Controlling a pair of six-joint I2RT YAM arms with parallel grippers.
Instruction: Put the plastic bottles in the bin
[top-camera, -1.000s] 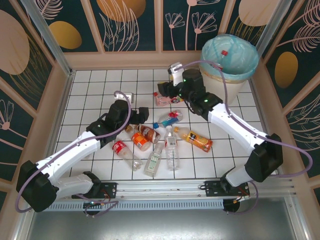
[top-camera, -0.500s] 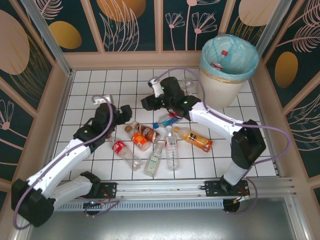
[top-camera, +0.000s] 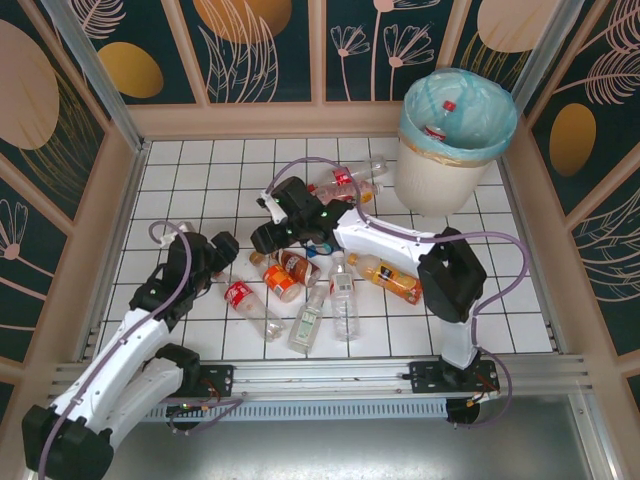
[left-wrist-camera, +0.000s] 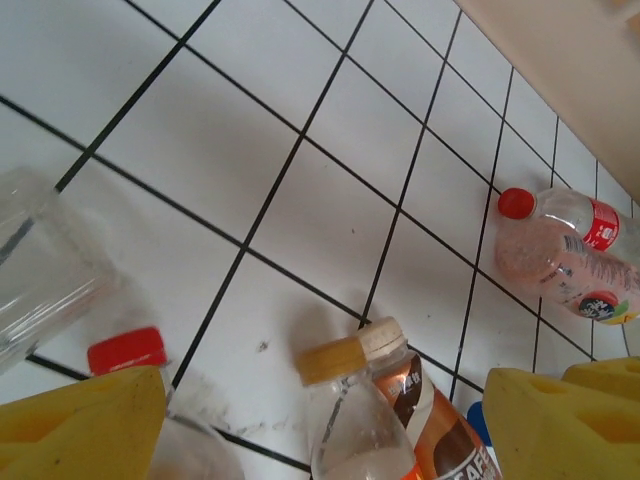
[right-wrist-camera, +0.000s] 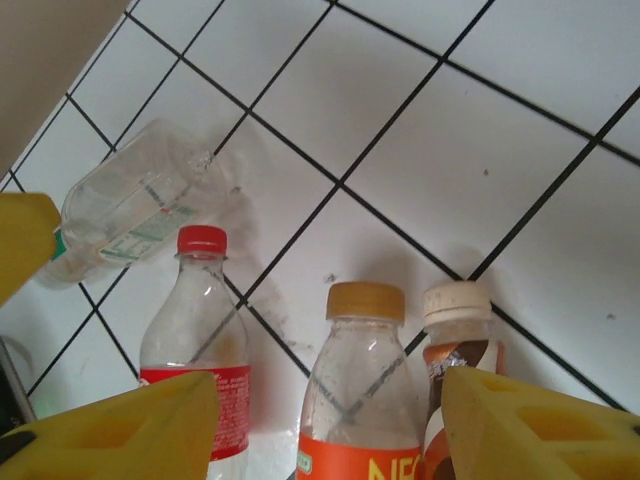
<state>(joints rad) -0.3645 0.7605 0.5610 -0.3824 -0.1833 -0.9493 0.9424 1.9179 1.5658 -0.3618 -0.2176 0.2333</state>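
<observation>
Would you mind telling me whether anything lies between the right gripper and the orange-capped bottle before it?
Nothing visible does: the right gripper is open and the orange-capped bottle lies straight ahead of it, flanked closely by a red-capped bottle and a white-capped bottle.

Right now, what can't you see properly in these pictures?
Top view: how many bottles lie in the bin; its teal liner hides the bottom.
Left wrist view: much of the red-capped bottle, behind a finger of the left pincer.
Right wrist view: the orange-labelled bottle, its label cut by the bottom edge.
</observation>
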